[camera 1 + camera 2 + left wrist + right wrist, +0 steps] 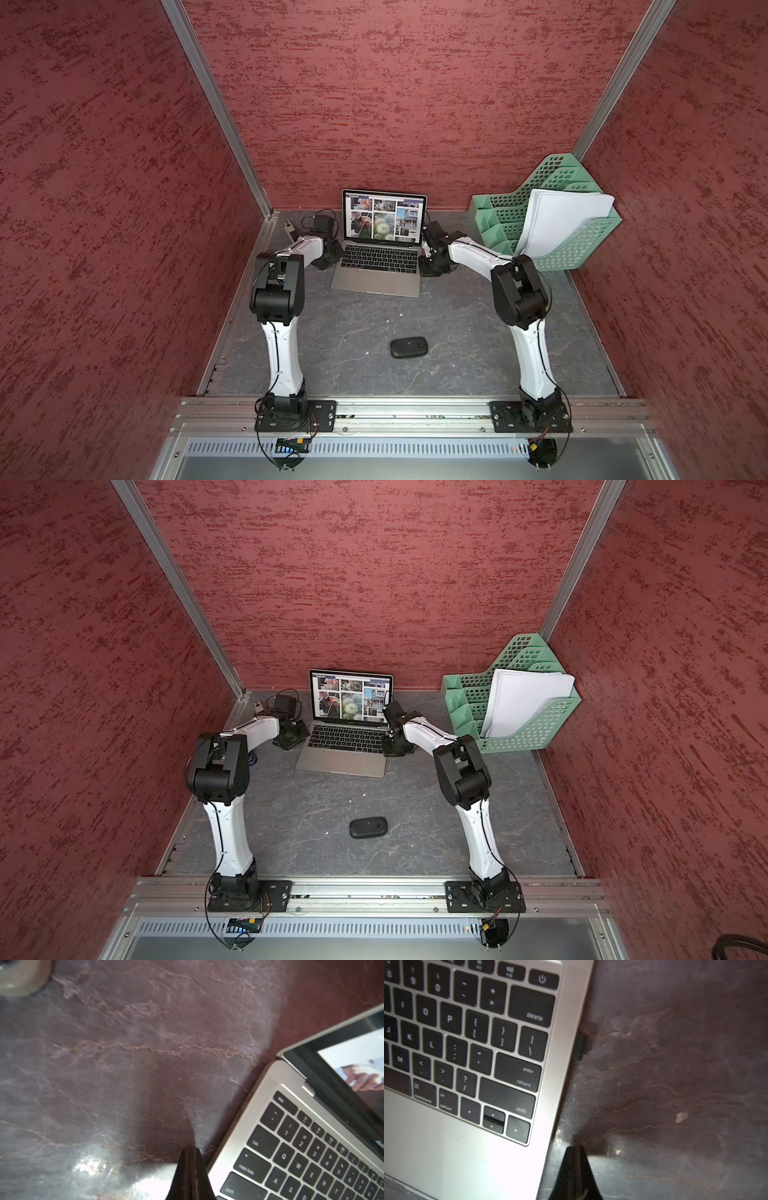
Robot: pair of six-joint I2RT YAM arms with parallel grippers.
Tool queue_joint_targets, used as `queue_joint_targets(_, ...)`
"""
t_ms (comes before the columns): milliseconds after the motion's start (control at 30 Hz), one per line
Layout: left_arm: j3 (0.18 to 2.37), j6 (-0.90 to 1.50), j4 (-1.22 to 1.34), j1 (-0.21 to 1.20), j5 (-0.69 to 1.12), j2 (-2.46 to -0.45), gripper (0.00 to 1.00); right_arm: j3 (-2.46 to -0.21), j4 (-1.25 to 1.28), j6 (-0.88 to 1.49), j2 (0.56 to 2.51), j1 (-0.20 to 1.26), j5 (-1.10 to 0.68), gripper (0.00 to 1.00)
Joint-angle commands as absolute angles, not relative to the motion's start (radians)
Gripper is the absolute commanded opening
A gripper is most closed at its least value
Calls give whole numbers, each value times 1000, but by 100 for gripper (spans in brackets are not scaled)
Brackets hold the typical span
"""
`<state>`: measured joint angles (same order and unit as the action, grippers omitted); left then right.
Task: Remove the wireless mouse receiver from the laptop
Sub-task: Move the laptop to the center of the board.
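The open silver-grey laptop (374, 284) (340, 766) sits at the back middle of the table, its screen showing a grid of photos. The wireless mouse receiver (580, 1046) is a small dark stub sticking out of the laptop's (446, 1157) right edge, level with the backslash key. My right gripper (575, 1148) (430, 268) is shut and empty. It hovers beside that edge, nearer the front than the receiver and apart from it. My left gripper (191, 1151) (329, 259) is also shut and empty, just off the laptop's (259, 1093) left edge by the caps lock key.
A black oval mouse (409, 347) (368, 827) lies mid-table nearer the front. A green mesh file rack (577, 253) (536, 733) holding white papers (565, 220) stands at the back right. A black part with cables (322, 224) behind the left gripper belongs to my left arm. Red walls enclose the table.
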<state>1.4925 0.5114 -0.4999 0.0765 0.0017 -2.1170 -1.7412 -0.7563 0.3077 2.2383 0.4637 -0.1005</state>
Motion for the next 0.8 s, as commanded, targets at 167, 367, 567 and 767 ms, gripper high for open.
queue_joint_targets(167,1380,537,-533,174,43,-2077,0,-1720,-738,327,2249,471,-97,0)
queue_joint_targets(367,1341,555,-544,236,48,-2034,0,-1706,-736,324,2244,471,-76,0)
queue_joint_targets(567,1335,566,-558,280,63,-1992,0,-1698,-764,305,2235,465,-1,0)
queue_joint_targets(767,1352,581,-558,323,78,-1978,0,-1658,-764,301,2214,441,32,0)
